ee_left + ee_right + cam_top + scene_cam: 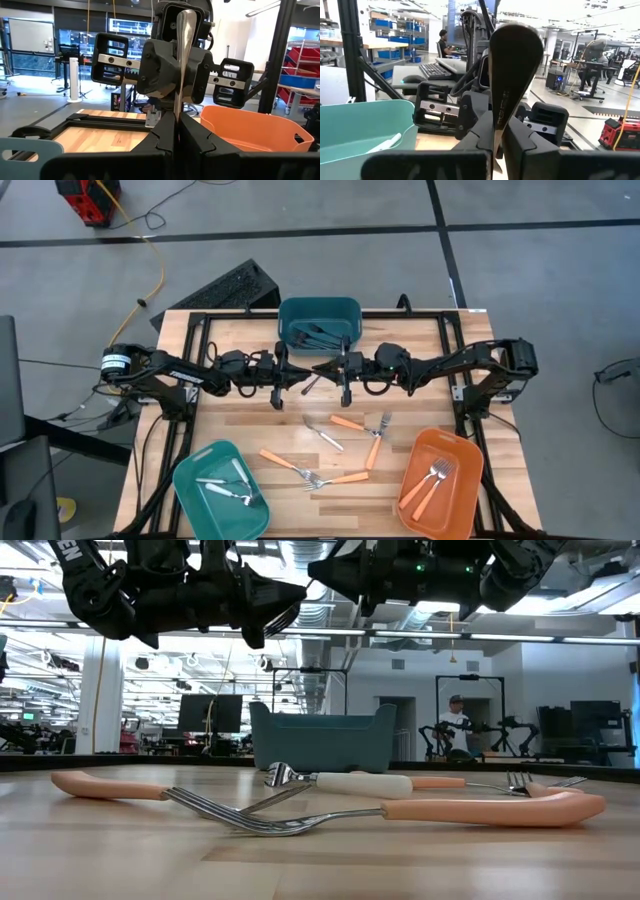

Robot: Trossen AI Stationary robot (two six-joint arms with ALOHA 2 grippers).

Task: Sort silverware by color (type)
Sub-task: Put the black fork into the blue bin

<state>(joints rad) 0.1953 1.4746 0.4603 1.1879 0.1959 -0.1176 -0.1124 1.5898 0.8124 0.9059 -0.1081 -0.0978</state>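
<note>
A dark utensil (183,55) hangs above the middle of the table, its broad handle end (515,45) up. My left gripper (176,122) and my right gripper (496,134) meet tip to tip there (316,370), both shut on it. Its lower end shows fork tines below the fingers. On the wooden table (230,420) lie several orange-handled forks (352,423) and a white-handled one (325,435). My left gripper pinches the utensil's narrow shaft (176,107) between its two fingers, coming level from the table's left, fingers across the shaft. The utensil stands nearly upright, clear of the table. My right gripper pinches the same shaft (497,117) between its two fingers, level from the table's right. The broad end rises above its fingers.
A dark teal bin (345,308) with dark utensils stands at the far middle. A light teal bin (190,475) with pale utensils is near left. An orange bin (462,455) with orange-handled forks is near right. A black frame rail (200,330) borders the table.
</note>
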